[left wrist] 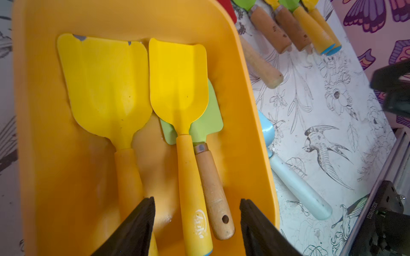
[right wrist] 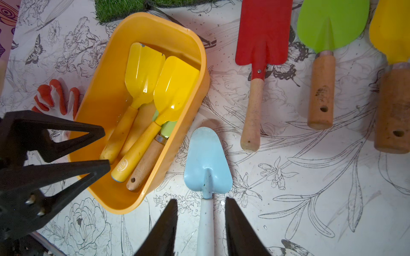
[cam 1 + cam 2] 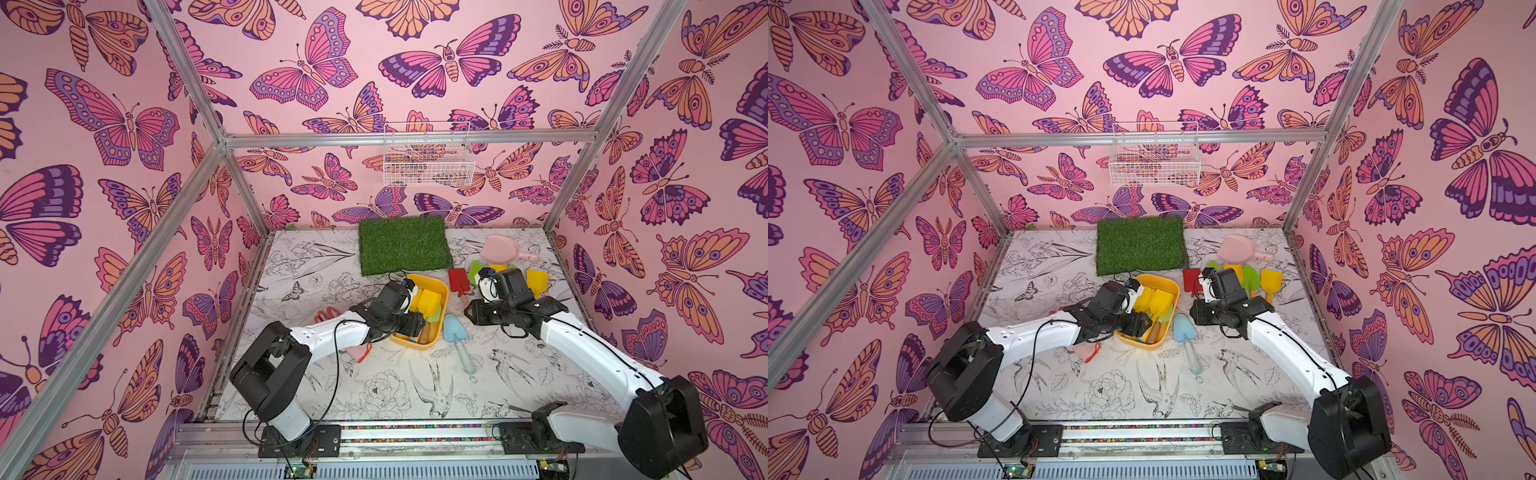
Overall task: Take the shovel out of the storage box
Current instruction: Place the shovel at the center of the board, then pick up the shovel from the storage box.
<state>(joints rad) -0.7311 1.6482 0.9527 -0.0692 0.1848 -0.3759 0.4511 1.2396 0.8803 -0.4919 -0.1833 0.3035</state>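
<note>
3 shovels w/in storage box.

Green shovel blade mostly buried under yellow shovel; I make out glove, probably, half behind left arm.

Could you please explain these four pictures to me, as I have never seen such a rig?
Two white robot arms work over a patterned table. Two pictures look down from overhead; two come from cameras on the arms' wrists. The shallow yellow plastic tray holds two yellow shovels and a green shovel. The left hand, open, hovers over their handles. The right hand, open, straddles the handle of a pale blue shovel lying beside the tray. Neither grips anything. A red shovel lies nearby.
</note>
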